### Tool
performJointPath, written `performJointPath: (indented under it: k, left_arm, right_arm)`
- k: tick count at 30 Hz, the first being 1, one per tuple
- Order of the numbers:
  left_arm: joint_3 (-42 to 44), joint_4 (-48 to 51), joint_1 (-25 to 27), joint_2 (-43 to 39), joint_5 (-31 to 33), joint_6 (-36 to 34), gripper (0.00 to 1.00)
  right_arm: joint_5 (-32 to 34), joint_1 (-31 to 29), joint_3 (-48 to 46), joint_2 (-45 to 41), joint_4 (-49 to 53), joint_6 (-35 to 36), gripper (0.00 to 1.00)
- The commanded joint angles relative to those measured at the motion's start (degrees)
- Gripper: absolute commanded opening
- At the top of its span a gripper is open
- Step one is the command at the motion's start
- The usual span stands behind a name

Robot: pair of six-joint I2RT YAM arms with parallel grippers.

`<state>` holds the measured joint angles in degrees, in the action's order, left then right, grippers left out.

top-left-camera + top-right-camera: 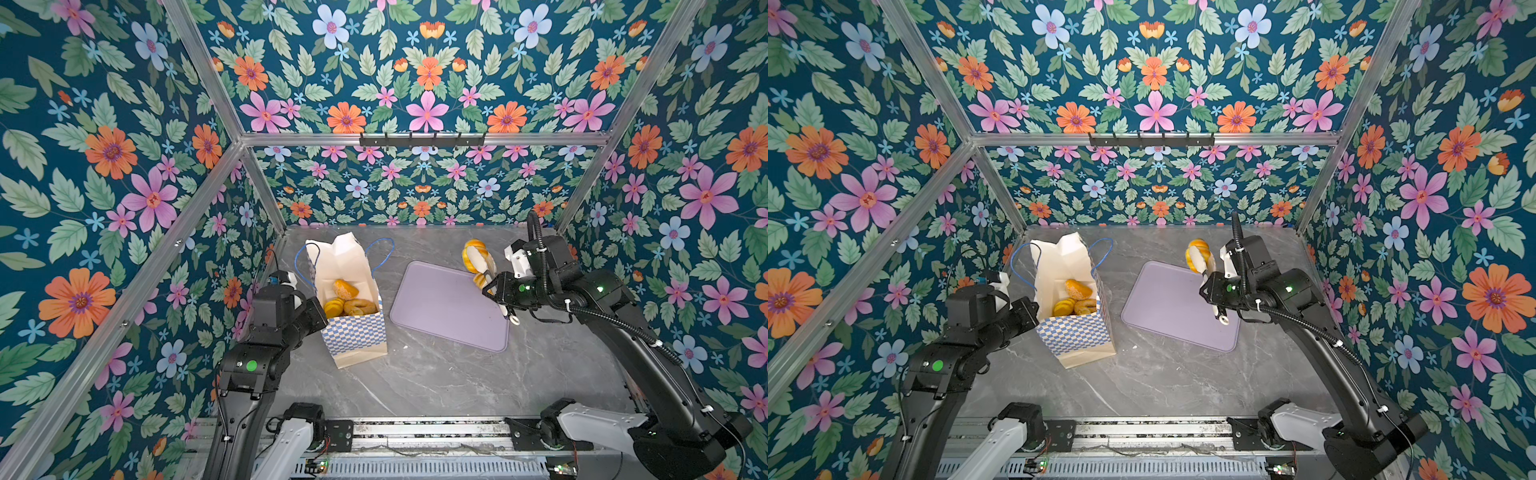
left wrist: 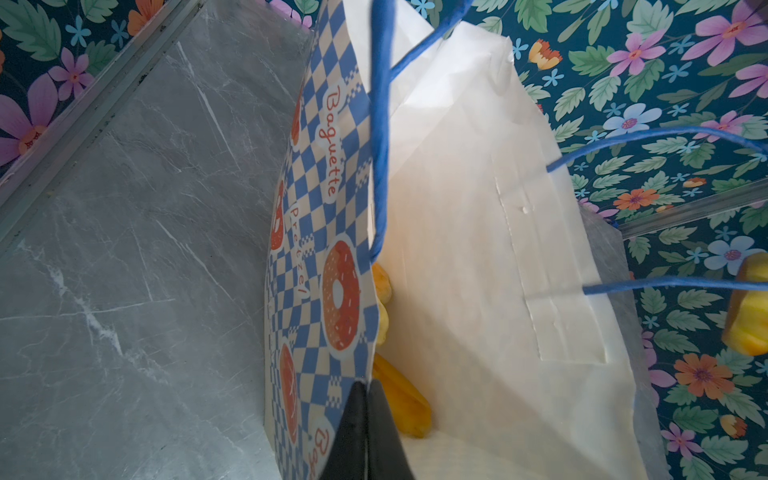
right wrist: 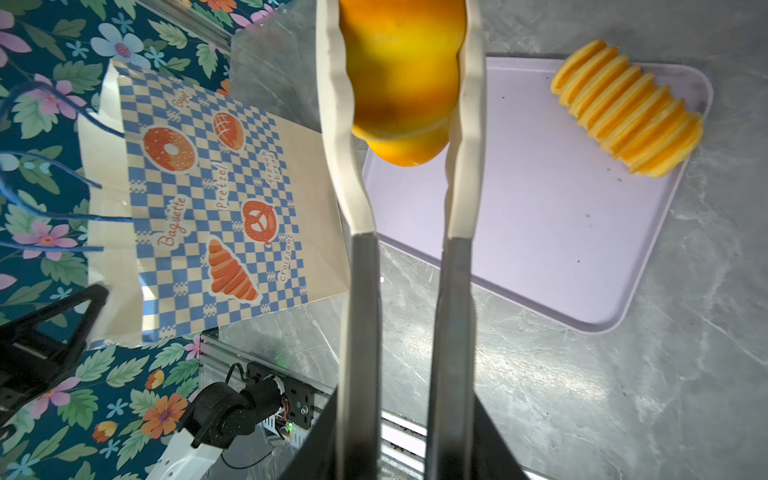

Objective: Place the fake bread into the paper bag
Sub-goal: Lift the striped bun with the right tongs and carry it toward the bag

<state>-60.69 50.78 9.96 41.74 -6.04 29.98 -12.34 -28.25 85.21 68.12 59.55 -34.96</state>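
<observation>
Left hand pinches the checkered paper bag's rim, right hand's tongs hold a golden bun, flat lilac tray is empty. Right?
No: the flat lilac tray holds one ridged yellow-orange toy loaf, seen in the right wrist view. The rest stands.

Four cameras, one small flowery room.
Both top views look down from high up, side by side, at the whole gray table (image 1: 436,374) (image 1: 1163,374), lower middle. The left wrist camera is very close to the paper bag (image 2: 478,249), peeking inside. The right wrist camera looks down along the tongs (image 3: 359,311) and sees that same bag and the lilac tray (image 3: 540,232).
</observation>
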Motion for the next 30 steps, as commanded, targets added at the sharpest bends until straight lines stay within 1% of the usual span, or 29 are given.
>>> performJointPath:
  k: [1, 9, 17, 30]
  left_arm:
    - [-0.05, -0.69, 0.02, 0.01, 0.09, 0.22, 0.07]
    - [-0.02, -0.77, 0.02, 0.03, 0.15, 0.21, 0.07]
    - [-0.13, -0.66, 0.01, 0.01, 0.15, 0.26, 0.07]
    - [-0.35, -0.33, 0.02, -0.12, 0.22, 0.40, 0.06]
  right_arm:
    - [-1.07, -1.62, 1.96, 0.21, -3.42, -0.72, 0.36]
    - [-0.80, -7.57, 6.31, 1.16, -5.82, -0.37, 0.35]
    - [-1.42, -10.61, 8.51, 2.24, -7.56, 0.07, 0.35]
    - [0.54, -16.73, 13.06, 5.36, -8.20, 1.69, 0.34]
